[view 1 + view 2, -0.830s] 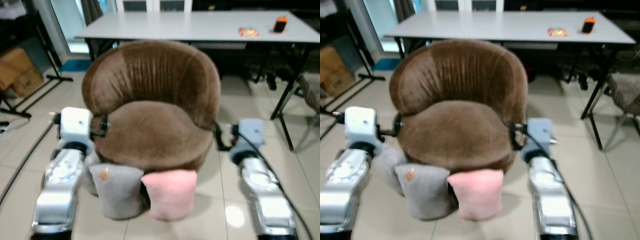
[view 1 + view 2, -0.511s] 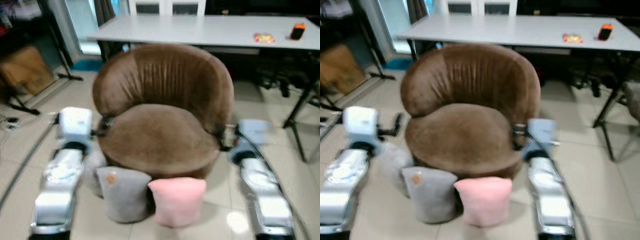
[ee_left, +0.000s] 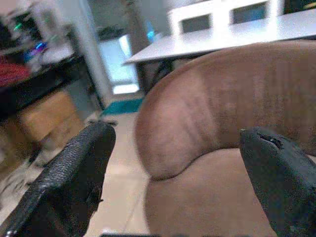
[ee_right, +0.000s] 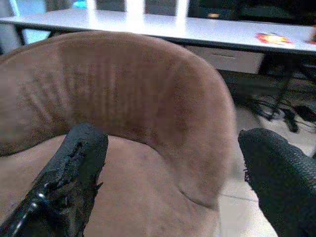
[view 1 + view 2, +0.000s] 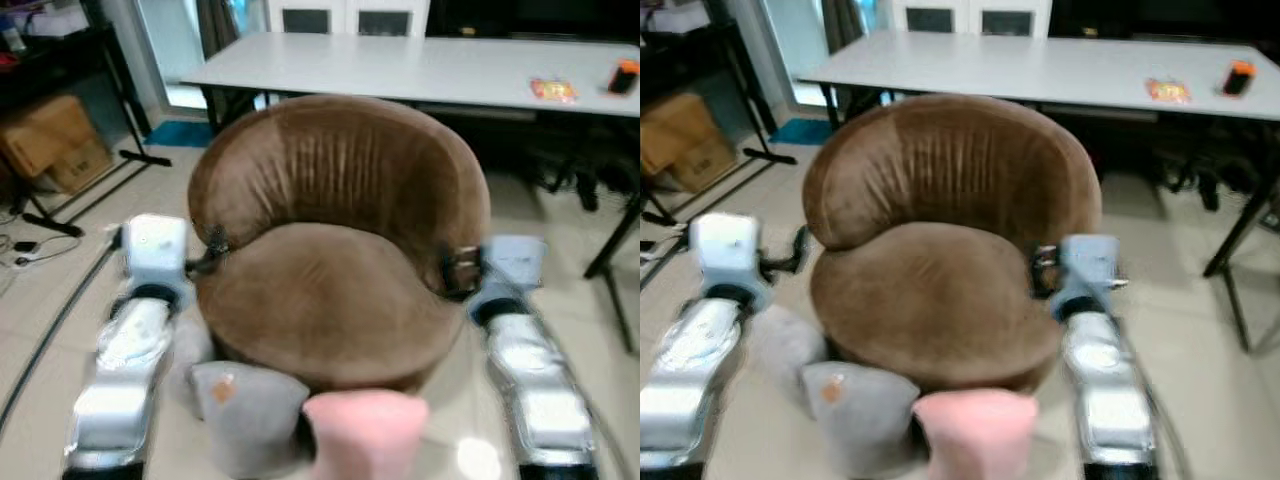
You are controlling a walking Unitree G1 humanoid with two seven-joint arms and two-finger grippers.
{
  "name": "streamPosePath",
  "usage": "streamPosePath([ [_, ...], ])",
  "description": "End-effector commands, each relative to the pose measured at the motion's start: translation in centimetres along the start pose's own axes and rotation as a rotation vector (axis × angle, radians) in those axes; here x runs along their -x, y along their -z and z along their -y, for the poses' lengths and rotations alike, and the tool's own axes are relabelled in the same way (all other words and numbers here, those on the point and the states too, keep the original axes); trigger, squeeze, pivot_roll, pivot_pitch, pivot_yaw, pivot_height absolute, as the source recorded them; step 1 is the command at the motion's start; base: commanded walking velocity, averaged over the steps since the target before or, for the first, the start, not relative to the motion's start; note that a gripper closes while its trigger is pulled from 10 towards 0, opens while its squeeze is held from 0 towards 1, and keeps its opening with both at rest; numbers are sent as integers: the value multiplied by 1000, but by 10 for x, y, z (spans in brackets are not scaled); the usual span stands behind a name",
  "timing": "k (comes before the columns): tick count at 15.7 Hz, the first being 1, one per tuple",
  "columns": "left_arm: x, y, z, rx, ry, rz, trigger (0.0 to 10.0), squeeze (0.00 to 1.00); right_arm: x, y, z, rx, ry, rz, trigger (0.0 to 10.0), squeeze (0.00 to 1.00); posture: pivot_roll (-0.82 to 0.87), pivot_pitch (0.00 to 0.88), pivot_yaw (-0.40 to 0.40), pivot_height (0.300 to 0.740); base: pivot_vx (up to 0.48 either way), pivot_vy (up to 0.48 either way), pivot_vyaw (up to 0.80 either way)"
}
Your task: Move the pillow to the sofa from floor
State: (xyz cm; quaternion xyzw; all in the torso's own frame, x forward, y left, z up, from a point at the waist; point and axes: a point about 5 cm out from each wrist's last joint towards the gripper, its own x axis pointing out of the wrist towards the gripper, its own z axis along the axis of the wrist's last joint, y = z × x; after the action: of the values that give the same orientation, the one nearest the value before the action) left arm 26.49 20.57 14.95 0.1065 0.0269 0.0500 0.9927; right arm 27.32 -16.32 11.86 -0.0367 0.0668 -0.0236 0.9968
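Observation:
A pink pillow (image 5: 365, 436) stands on the tiled floor against the front of the round brown sofa chair (image 5: 340, 250). To its left a grey pillow (image 5: 245, 415) leans, and a second grey pillow (image 5: 785, 340) sits behind it by my left arm. My left gripper (image 5: 207, 255) is open at the chair's left flank, above the pillows. At the chair's right flank my right gripper (image 5: 458, 272) is open too. In the left wrist view the fingers (image 3: 69, 182) frame the chair's back, wide apart. The right wrist view has the fingers (image 4: 74, 177) spread before the seat. Both grippers hold nothing.
A long grey table (image 5: 400, 70) stands behind the chair, with an orange object (image 5: 622, 76) and a small packet (image 5: 553, 90) on it. Cardboard boxes (image 5: 45, 140) and a black stand's legs are at the left. A black cable (image 5: 50, 330) runs along the floor.
The camera has moved closer to the chair, so the pillows now lie at the picture's lower edge. Both arms stay beside the chair, grippers still open.

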Motion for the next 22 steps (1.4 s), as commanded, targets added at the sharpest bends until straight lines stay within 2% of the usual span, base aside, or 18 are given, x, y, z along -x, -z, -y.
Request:
streamPosePath([
  [1,0,-3,6,5,13,13,10000,0,-2,-3,10,5,40,8,10000,0,-192,0,39,740,0,0,0],
  [5,2,-3,7,-24,19,28,10000,0,-1,-6,3,33,-33,35,10000,0,-188,0,34,740,0,-84,200],
  [8,3,-4,11,-31,31,32,10000,0,-2,-6,3,28,-23,31,10000,0,-188,0,34,740,0,-461,800],
  [12,3,-5,11,-44,29,34,10000,0,-2,-4,3,-7,-30,15,10000,0,-186,0,32,740,0,-480,0],
  [15,4,-6,11,-49,27,40,10000,0,-2,-4,3,13,-20,23,10000,0,-186,0,32,740,0,-480,0],
  [17,5,-6,10,-23,19,53,10000,0,-1,-4,1,-9,-54,34,10000,0,-185,0,30,740,0,0,0],
  [20,8,-5,3,-75,10,75,10000,0,0,-5,0,-31,-65,47,10000,0,-178,0,28,735,0,0,0],
  [22,10,-4,-1,-95,-6,93,10000,0,1,-5,-1,-20,-63,67,10000,0,-178,0,28,715,0,0,0],
])
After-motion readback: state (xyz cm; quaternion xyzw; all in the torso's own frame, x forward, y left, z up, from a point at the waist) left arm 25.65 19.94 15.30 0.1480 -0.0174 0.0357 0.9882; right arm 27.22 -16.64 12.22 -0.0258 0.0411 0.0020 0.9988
